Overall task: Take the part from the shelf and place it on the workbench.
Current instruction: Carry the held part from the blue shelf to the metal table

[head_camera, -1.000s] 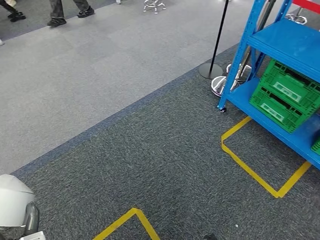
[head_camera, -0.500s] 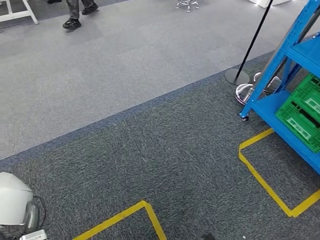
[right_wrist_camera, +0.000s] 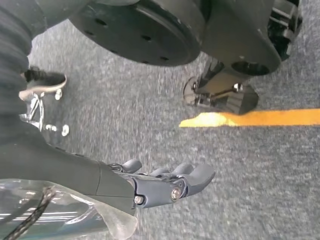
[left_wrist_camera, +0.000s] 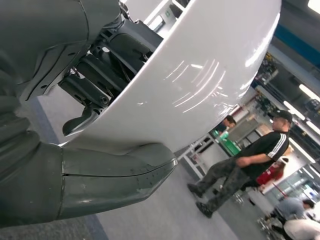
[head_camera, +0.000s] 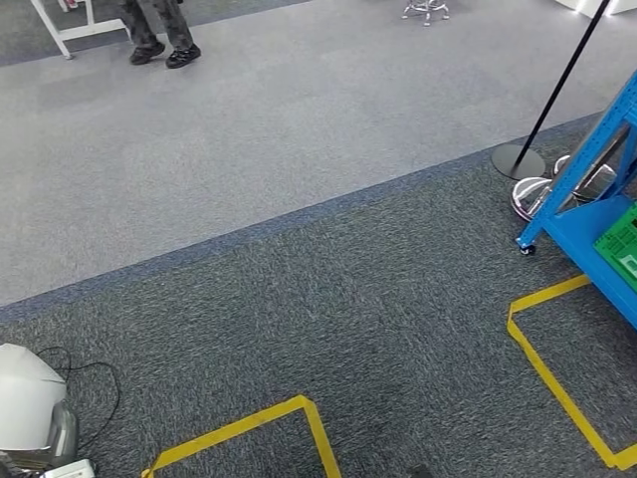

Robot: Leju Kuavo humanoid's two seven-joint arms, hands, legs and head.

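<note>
The floor (head_camera: 301, 329) takes up most of the head view, so the robot is judged to be walking or turning on open carpet, not reaching. A misstep while a white shell is being carried is the widest risk here.

The shelf (head_camera: 601, 224) is cut off at the right edge of that view, with a green crate (head_camera: 622, 239) on its lower deck. Which thing is the part cannot be told. If it lies on that shelf, it is placed well to the robot's right and outside any reach.

A person (head_camera: 161, 35) is seen at the far side of the floor, well apart. That path could be crossed if the robot heads that way.

A pole (head_camera: 559, 80) on a round base stands just beside the shelf's corner and could be knocked over by a swinging arm on a close pass.

A cable (head_camera: 83, 373) lies looped on the carpet near the robot's left side. It is judged the likeliest snag for a foot.

The left hand (left_wrist_camera: 94, 180) holds a white shell between thumb and fingers. The right hand (right_wrist_camera: 158, 187) is stretched nearly flat above the carpet. A translucent sheet (right_wrist_camera: 113, 222) is seen at its root, and whether that is held cannot be told. If it is, so slack a hold could let it slip.
</note>
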